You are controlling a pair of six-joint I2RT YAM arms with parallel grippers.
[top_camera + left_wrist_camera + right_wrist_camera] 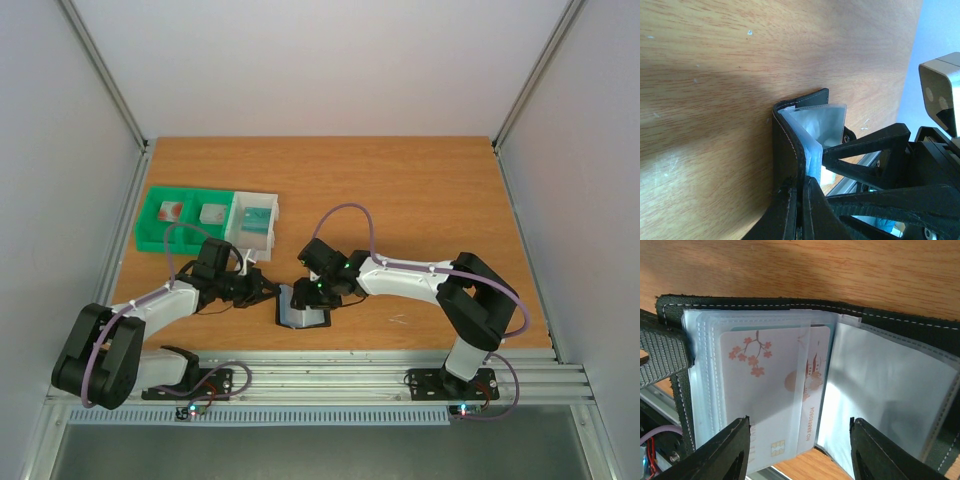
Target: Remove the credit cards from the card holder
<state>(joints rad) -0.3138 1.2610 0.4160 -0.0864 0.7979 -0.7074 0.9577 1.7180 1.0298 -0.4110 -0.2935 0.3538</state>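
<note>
Black, soft fold-over card holder (pixel 790 305) with clear pockets, lying open on the brown wooden table (pixel 420 190), close to the near edge, between both arms. Held by its cover in the left gripper (pixel 800 186), jaws pressed tight on the black flap. Right gripper (pixel 800 435) over the pockets, jaws spread wide, one on each side of a white plastic card with pink blossoms (pixel 760 390). A second card with red marks (pixel 812 390) just behind it.

Looks like the grab-the-card step, not yet done. Next, probably: close on the card's free end only, not the clear sleeve, then pull straight out, away from the fold.

Little room toward the grey metal rail (pixel 330 375) at the table edge. Lots of bare wood farther back. Green and white trays (pixel 170 243) off to the left, well apart.
</note>
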